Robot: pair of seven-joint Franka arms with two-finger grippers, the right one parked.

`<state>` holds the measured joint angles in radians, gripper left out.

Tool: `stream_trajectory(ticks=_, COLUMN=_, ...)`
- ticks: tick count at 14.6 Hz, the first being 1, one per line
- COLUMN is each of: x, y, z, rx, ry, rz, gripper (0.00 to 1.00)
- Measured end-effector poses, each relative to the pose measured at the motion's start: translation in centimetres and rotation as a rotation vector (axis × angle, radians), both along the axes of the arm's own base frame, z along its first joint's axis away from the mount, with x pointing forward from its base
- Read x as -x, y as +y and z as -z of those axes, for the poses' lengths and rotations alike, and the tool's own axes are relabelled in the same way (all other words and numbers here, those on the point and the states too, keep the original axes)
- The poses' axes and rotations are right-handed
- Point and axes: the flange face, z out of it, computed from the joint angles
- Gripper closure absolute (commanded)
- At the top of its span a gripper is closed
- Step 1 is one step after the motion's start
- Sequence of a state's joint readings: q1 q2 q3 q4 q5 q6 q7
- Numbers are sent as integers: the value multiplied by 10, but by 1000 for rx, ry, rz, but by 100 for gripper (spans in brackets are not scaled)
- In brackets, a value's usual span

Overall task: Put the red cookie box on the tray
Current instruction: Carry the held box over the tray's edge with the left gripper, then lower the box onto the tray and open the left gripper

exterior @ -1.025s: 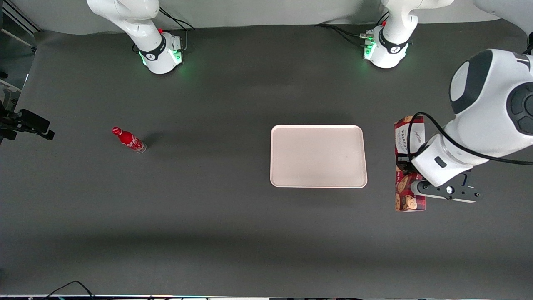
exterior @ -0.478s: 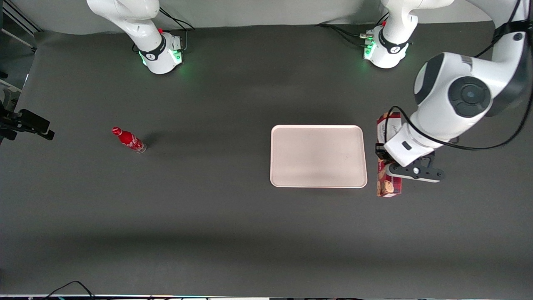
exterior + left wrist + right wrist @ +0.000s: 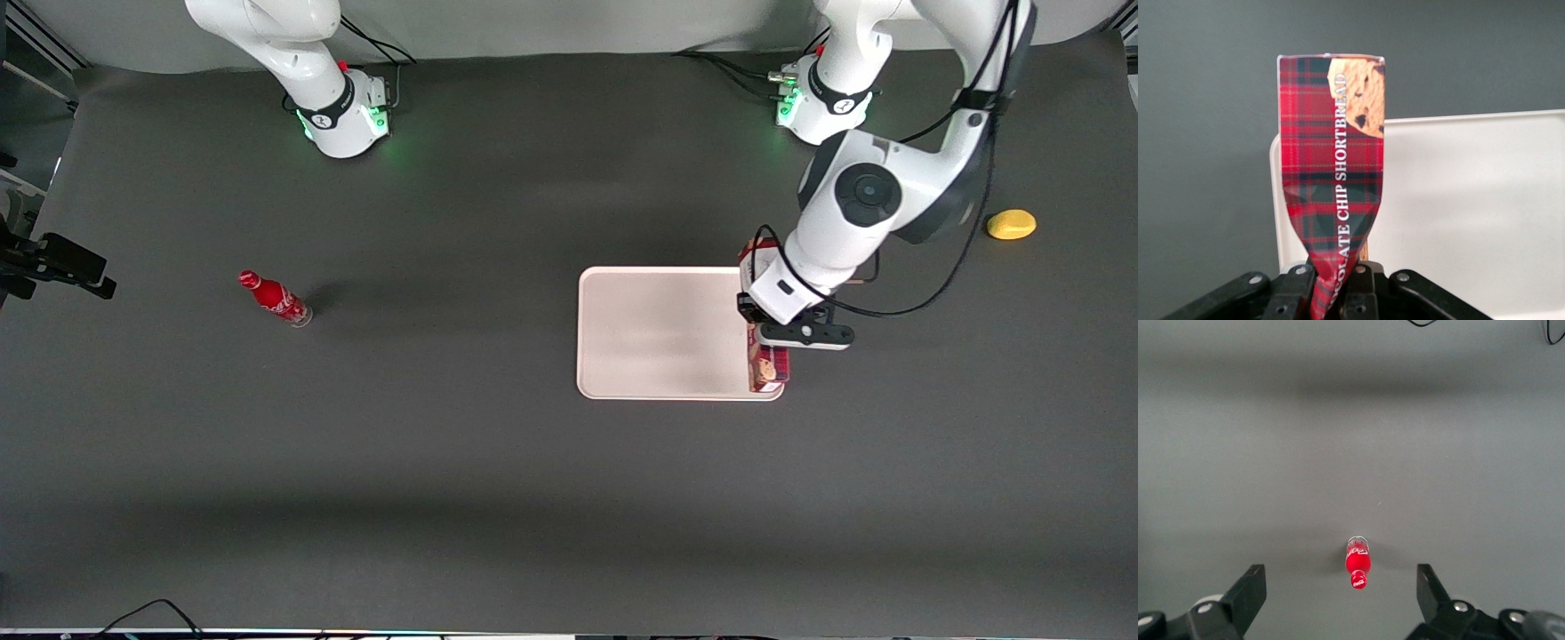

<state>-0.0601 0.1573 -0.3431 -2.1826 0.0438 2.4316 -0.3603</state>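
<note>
Carried in from the counter at the working arm's end — box (image 3: 768, 369) now hanging over the tray's (image 3: 658, 333) edge nearest that end, where a second ago it sat well clear of the tray and half a second ago just beside it. Gripper (image 3: 766, 331) clamped tight on the box near its middle, carton pinched and creased between the fingers in the wrist view (image 3: 1333, 200). Box held lengthwise along the tray's short edge, partly above the rim, partly above the tray floor; whether touching the tray or held above it, cannot tell. Judged as mid-transport: most of the travel done, but the box too close to the rim for a safe drop, so a little more carry toward the tray's centre, then lowering and release.

Around: small red bottle (image 3: 275, 299) toward the parked arm's end of the counter, well apart from everything; a yellow item (image 3: 1011, 224) near the working arm's edge, newly uncovered by the arm's move. Nothing lying on the tray, nothing between box and tray centre — the low rim the only snag, plus the squashed carton possibly springing or tipping on release.
</note>
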Motion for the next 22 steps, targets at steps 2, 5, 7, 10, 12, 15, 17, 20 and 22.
stream_trajectory(ticks=2, x=20, y=4, z=37, rx=19, ry=-21, rz=4, gripper=100)
stream_trajectory(ticks=5, x=36, y=9, z=77, rx=33, ry=-8, rz=3, gripper=100)
stream_trajectory(ticks=7, x=38, y=9, z=89, rx=30, ry=9, rz=8, gripper=100)
stream_trajectory(ticks=10, x=39, y=11, z=99, rx=4, ry=15, rz=45, gripper=100)
stream_trajectory(ticks=12, x=38, y=14, z=105, rx=1, ry=19, rz=46, gripper=100)
stream_trajectory(ticks=15, x=37, y=13, z=111, rx=13, ry=6, rz=47, gripper=100)
stream_trajectory(ticks=17, x=33, y=12, z=112, rx=17, ry=-3, rz=52, gripper=100)
stream_trajectory(ticks=20, x=30, y=13, z=118, rx=8, ry=-3, rz=69, gripper=100)
stream_trajectory(ticks=22, x=28, y=16, z=121, rx=5, ry=-6, rz=70, gripper=100)
